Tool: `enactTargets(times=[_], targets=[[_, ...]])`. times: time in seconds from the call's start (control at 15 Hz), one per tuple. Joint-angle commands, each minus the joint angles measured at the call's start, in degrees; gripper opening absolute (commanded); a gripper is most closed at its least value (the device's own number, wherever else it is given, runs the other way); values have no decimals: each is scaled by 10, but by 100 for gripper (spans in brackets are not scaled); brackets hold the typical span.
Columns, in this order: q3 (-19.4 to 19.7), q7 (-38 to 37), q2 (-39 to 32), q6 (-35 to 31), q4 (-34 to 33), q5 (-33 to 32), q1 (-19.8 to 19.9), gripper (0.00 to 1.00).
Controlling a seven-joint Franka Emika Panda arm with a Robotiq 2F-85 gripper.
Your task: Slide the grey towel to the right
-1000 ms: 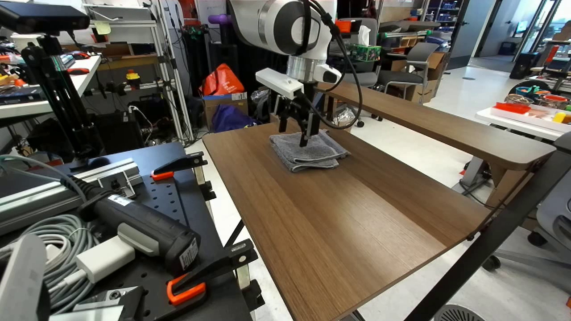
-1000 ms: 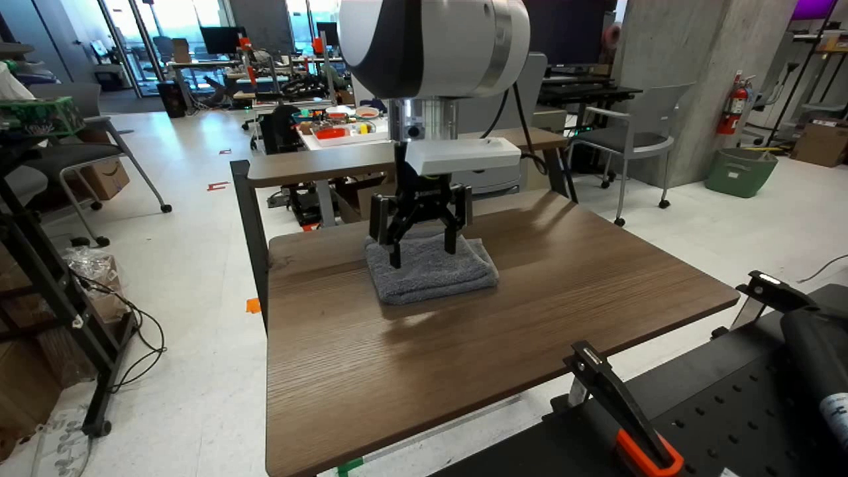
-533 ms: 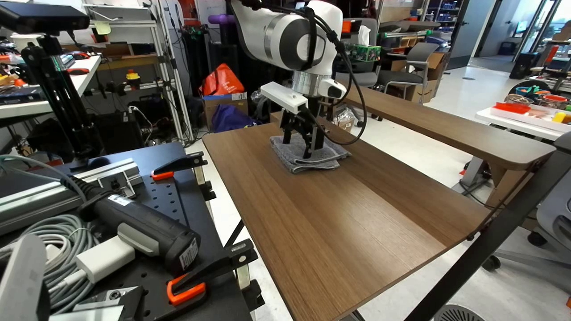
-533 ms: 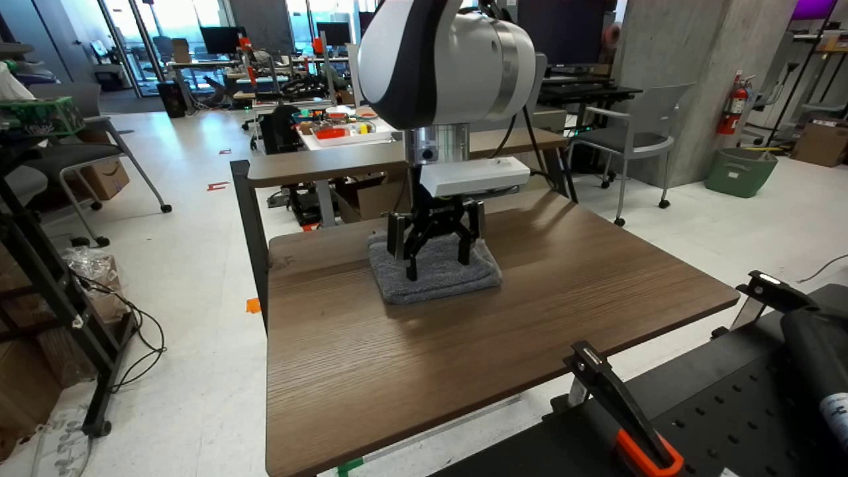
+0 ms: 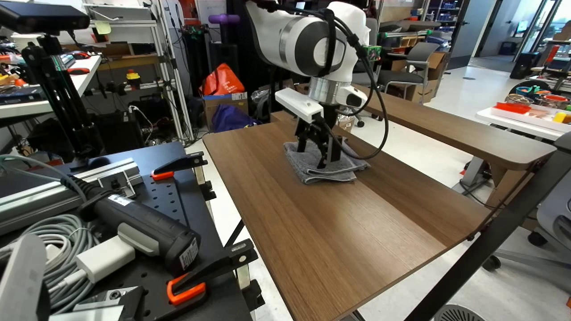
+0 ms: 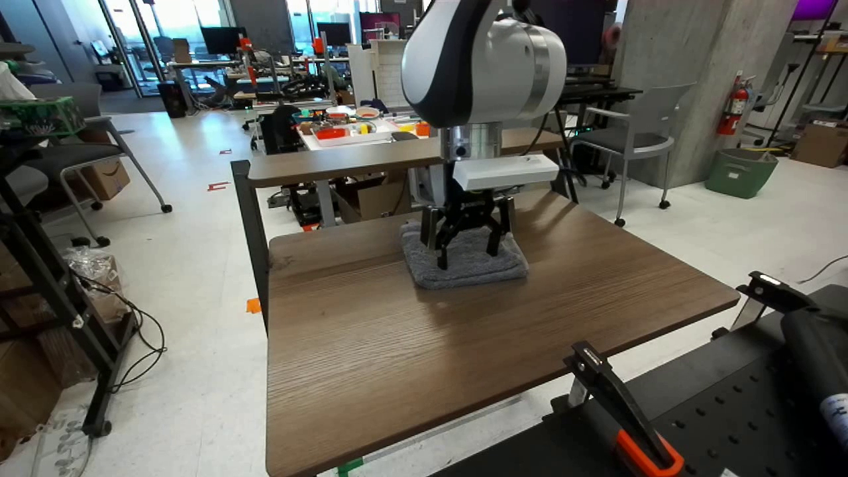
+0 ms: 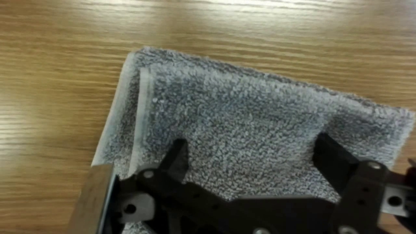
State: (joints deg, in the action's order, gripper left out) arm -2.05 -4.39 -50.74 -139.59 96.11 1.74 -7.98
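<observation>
I note green bin point(image 6: 739, 173) on floor point(image 6: 199, 265) near concrete pillar point(image 6: 676, 112). I log two orange-handled clamps point(image 5: 225, 263) at black bench point(image 5: 194, 214) edge.

The brown, wood-grained table point(image 6: 371, 351) carries the folded grey towel point(image 6: 468, 258). The towel's far edge, partly hidden, is hard to judge.

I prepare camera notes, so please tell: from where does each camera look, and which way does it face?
Exterior view: sits high, black bench at picture left; looks along the brown table; arm and gripper show.
Exterior view: sits high, bench lower right; faces across table toward raised shelf; arm, gripper show.
Wrist view: sits above gripper, looks down at the grey towel; fingers show.
Both exterior views share bench, table, shelf, towel.
</observation>
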Motion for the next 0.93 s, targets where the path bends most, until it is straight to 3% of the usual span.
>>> enactTargets(times=[0.0,0.87], targets=[[6,0,8,-24,32,14,40,100],[15,5,69,-59,139,99,156,100]])
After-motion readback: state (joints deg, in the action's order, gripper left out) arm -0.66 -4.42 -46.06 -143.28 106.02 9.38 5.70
